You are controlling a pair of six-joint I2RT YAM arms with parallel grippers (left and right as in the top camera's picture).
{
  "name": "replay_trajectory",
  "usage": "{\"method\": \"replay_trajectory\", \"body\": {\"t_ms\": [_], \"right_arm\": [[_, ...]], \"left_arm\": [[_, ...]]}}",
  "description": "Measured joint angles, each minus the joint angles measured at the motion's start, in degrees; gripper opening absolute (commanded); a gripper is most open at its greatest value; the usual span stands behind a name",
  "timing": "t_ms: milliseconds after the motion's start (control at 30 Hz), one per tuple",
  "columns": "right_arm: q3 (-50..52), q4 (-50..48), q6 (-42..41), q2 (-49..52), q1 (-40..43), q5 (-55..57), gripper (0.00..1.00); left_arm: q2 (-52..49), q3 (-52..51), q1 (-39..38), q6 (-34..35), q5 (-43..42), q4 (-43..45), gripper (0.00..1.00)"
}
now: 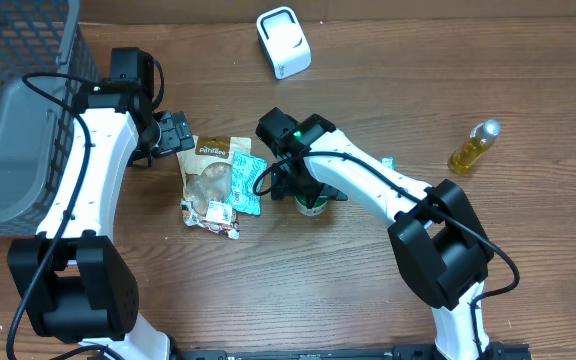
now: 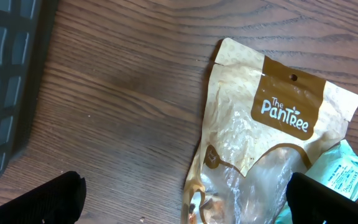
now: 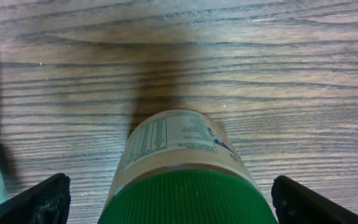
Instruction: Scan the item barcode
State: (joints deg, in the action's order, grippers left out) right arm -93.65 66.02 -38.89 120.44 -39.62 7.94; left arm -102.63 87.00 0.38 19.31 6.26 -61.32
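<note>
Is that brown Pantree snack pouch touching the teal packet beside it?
Touching. The left wrist view shows the Pantree pouch overlapping the edge of the teal packet, with no table showing between them. The overhead view shows the same overlap.

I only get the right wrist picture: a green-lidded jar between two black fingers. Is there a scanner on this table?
Observer: Probably. A white boxy device stands at the table's far edge, well away from the jar.
Operator: What's the pale thing at my left edge?
Observer: A teal packet, lying against a brown Pantree pouch.
Operator: And the other arm?
Observer: The left gripper is open and empty, by that pouch's top corner.
</note>
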Motion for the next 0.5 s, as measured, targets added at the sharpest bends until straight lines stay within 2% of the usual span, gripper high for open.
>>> {"method": "replay_trajectory", "body": {"t_ms": [133,500], "right_arm": [[0.8,-0.3,-0.1,0.0,0.7,0.0,0.88],[3.4,-4.6,0.8,0.1,2.1,-2.1,0.89]], "left_arm": [[0.0,0.0,0.0,0.0,0.0,0.0,1.0],[0.0,0.0,0.0,0.0,0.0,0.0,1.0]]}}
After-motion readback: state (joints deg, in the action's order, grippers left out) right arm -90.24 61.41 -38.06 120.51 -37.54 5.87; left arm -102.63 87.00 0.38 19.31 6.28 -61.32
